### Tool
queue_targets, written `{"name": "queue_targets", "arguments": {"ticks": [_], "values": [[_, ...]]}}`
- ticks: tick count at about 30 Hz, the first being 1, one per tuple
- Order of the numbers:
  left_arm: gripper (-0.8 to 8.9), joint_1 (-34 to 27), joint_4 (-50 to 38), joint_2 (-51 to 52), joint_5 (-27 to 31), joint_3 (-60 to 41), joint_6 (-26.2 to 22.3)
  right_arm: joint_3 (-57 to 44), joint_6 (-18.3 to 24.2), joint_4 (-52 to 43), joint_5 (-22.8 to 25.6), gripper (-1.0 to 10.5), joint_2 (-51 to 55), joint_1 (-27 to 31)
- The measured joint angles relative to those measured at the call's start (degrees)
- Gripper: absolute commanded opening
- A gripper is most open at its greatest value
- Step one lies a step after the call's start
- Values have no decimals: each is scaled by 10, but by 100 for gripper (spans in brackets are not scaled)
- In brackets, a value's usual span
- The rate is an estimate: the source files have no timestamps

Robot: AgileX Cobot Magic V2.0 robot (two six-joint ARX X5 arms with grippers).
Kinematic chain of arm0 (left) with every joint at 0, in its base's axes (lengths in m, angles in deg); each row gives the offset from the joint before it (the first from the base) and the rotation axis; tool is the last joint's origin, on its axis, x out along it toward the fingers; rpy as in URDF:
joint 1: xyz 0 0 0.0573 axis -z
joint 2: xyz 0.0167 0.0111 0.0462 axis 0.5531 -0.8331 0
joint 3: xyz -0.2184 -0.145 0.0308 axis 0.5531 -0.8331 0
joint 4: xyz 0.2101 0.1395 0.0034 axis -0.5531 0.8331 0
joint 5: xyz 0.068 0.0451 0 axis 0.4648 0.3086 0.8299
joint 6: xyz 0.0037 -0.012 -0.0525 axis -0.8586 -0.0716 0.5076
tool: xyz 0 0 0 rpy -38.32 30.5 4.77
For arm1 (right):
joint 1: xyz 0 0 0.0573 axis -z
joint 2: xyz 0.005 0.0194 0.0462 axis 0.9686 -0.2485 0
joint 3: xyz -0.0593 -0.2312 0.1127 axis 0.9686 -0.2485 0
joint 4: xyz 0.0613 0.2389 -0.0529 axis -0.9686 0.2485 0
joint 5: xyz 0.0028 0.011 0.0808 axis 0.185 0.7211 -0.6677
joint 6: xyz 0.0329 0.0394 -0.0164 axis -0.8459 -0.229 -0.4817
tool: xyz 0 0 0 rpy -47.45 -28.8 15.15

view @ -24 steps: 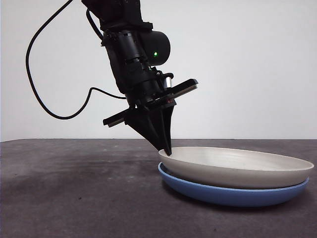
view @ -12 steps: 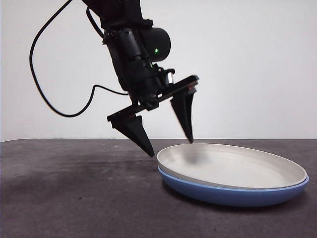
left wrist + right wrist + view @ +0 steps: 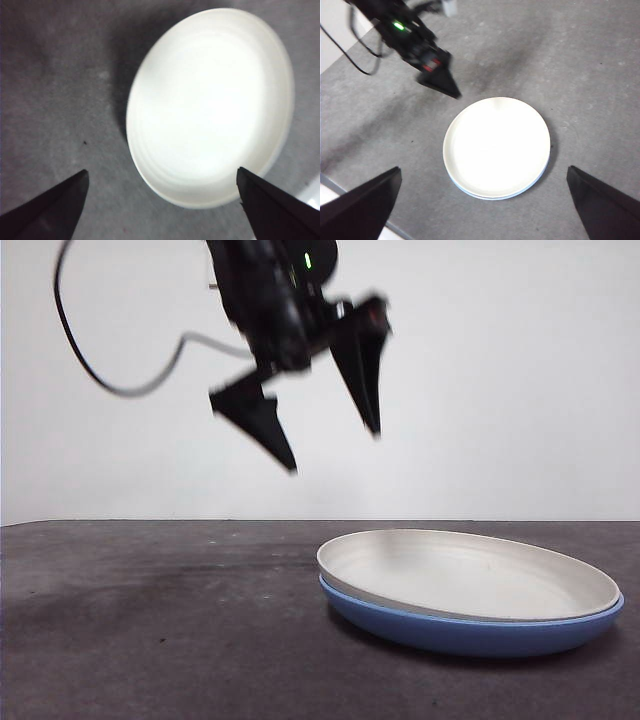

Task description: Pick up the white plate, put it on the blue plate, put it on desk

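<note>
The white plate (image 3: 470,575) lies nested in the blue plate (image 3: 470,630) on the desk (image 3: 150,620), at the right of the front view. My left gripper (image 3: 335,450) is open and empty, in the air above the plates' left rim, clear of them. Its wrist view shows the white plate (image 3: 210,105) between its spread jaws. My right gripper (image 3: 482,192) is open and empty, high above the stack. Its wrist view shows the white plate (image 3: 497,145), a thin blue plate edge (image 3: 470,192) under it, and the left gripper (image 3: 437,82) beside the plates.
A black cable (image 3: 110,380) hangs from the left arm. A pale edge strip (image 3: 350,47) borders the desk in the right wrist view.
One second ago the left gripper was shut on the white plate's rim, holding it tilted. It opened, the plate settled flat in the blue plate, and the gripper rose well above it.
</note>
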Motion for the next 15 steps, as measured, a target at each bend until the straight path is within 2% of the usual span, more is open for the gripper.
{"name": "queue_targets", "arguments": {"ticks": [4,10,15], "values": [[496,-1,43,74,0,3,-23,0,0,2,9,659,0,0],[626,-11,106,175,0,6,-53,0,-18,2,9,660,-10,0],[626,-22,128,260,0,6,-70,-9,-34,9,8,659,-46,0]]}}
